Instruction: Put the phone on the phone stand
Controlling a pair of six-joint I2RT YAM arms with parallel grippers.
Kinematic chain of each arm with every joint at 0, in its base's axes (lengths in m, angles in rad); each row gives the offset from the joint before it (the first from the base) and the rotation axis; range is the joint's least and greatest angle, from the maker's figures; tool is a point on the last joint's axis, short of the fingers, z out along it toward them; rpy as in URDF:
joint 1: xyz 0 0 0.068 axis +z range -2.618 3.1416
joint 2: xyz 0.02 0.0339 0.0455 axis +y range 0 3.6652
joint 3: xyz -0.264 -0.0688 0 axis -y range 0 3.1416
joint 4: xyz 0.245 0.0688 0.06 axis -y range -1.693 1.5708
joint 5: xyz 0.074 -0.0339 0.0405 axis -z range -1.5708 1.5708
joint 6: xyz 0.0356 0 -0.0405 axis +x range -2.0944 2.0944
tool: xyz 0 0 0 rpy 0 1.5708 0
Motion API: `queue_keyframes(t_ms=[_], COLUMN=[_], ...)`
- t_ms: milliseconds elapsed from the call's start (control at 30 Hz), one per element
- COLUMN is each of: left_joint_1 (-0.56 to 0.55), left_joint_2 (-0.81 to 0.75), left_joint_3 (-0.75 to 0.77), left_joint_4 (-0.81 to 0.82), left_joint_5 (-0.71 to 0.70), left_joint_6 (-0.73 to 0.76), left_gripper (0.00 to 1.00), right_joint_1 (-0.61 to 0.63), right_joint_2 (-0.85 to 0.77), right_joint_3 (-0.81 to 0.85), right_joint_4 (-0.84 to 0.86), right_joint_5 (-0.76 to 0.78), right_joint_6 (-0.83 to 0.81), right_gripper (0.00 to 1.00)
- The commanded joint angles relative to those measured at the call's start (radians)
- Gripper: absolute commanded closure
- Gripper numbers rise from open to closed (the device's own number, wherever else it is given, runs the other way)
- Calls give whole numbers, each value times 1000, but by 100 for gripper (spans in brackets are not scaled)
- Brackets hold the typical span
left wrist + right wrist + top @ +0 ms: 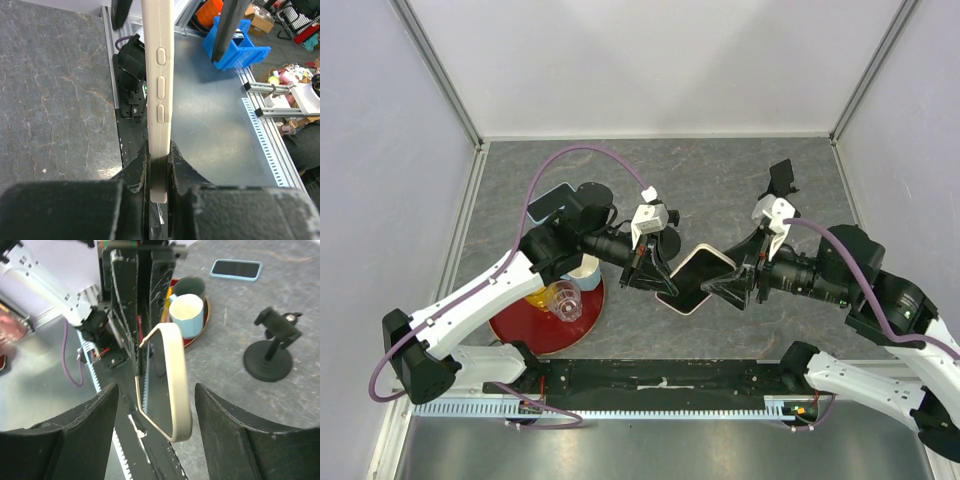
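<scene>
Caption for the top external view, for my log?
Left pincer grips one end of the cream-cased phone; the open right pincer straddles the other end.

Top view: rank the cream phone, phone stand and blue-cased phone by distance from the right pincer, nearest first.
1. The cream phone: at table centre, between the open fingers of the right pincer.
2. The phone stand: farther back, on the right side.
3. The blue-cased phone: back left, beyond the left arm.
</scene>
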Motion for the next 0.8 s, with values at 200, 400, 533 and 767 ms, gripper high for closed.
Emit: queue_keyframes(t_ms=[200,400,533,767], left_joint_1=[-10,-13,-14,-22], left_joint_2=[-17,0,12,14], left_joint_3=[19,24,29,30], left_joint_4=[30,15,6,-16], left_joint_5=[38,44,43,46], left_joint_6=[75,110,114,142], left_gripper=[98,98,98,98], right_joint_1=[-1,-1,1,-1], right_joint_2=[33,4,-2,4], right_joint_3=[-65,-67,-62,-58], right_joint_4=[99,114,114,119], right_joint_5=[-222,-168,-172,-209], right_joint_6=[-25,-45,-54,-62], right_gripper=[49,49,52,64])
